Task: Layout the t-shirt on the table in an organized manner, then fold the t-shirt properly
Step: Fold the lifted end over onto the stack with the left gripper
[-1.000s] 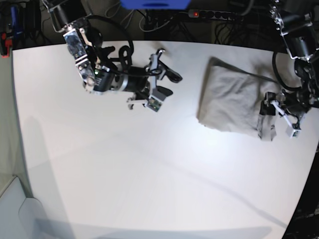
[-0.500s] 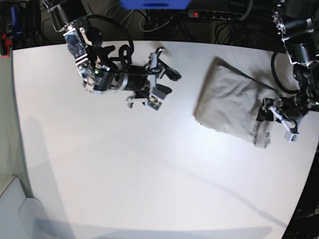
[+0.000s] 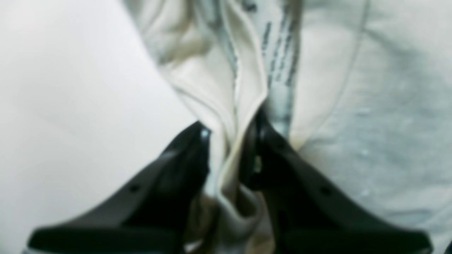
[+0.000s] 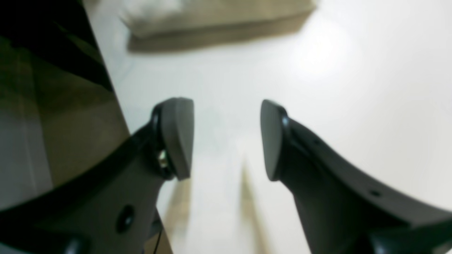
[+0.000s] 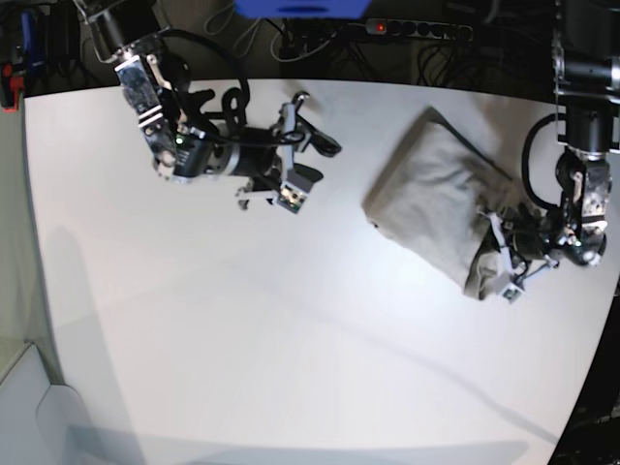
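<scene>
Grey-beige cloth, one t-shirt (image 5: 436,199), bunched in a folded heap on the white table (image 5: 291,339), not yet laid out. Left to right in the base view: right gripper (image 5: 295,160) hovering over bare tabletop, jaws parted about halfway and empty, shirt well off to its far side; then left gripper (image 5: 499,257) at the heap's near edge, jaws narrowed onto a pinched ridge of fabric beside the printed label (image 3: 279,53). Judged early: spreading, flattening and all folds left. Counted: one shirt, one table, two grippers.

Bright overhead light, soft shadows; wrist views blurred, base view bowed at edges.
</scene>
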You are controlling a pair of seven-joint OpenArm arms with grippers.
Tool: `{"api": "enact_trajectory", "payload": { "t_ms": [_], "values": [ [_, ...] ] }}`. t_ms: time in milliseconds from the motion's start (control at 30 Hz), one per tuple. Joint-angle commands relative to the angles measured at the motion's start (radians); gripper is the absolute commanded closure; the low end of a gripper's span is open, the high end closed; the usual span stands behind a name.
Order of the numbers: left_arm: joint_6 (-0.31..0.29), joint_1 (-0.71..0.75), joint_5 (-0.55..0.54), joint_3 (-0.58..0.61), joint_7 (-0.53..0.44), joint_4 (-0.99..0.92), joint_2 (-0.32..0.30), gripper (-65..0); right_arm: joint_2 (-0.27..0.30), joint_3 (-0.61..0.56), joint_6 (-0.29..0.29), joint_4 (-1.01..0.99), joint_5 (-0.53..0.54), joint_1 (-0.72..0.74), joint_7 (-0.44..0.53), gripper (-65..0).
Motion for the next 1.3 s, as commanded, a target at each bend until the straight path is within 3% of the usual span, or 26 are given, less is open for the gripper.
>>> {"api": "enact_trajectory", "payload": {
  "t_ms": [0, 133, 400, 533, 700, 900, 1067, 1267],
  "values": [
    [0.001, -0.036, 0.023, 0.034, 0.002, 0.036, -0.015, -0.5, 0.010, 0.027, 0.006, 0.026, 0.021, 0.013, 0.024, -30.6],
    [0.001, -0.093, 0.161, 0.141, 0.000, 0.117, 0.002, -0.5, 0.015, 0.166, 0.006, 0.074, 0.021, -0.032, 0.032, -30.6],
    [0.001, -0.180, 0.410, 0.299, -0.036, 0.116, 0.180, -0.5, 0.019, 0.481, 0.006, 0.092, 0.021, -0.099, 0.025, -30.6],
    [0.001, -0.183, 0.451, 0.344, -0.175, 0.090, 0.251, -0.5, 0.038, 0.599, 0.006, 0.108, 0.021, -0.157, 0.025, -30.6],
    [0.001, -0.214, 0.451, 0.396, -0.210, -0.024, 0.357, -0.5, 0.059, 0.702, 0.006, 0.155, 0.021, -0.248, 0.032, -30.6],
    [0.001, -0.248, 0.451, 0.390, -0.201, -0.081, 0.450, -0.4, 0.056, 0.768, 0.006, 0.194, 0.021, -0.285, 0.027, -30.6],
    [0.001, -0.268, 0.459, 0.207, -0.178, -0.164, 0.506, -0.4, 0.053, 0.768, 0.006, 0.221, 0.023, -0.308, 0.025, -30.6],
    [0.001, -0.263, 0.460, 0.164, -0.151, -0.187, 0.509, -0.4, 0.032, 0.768, 0.006, 0.235, 0.023, -0.319, 0.025, -30.6]
  ]
}}
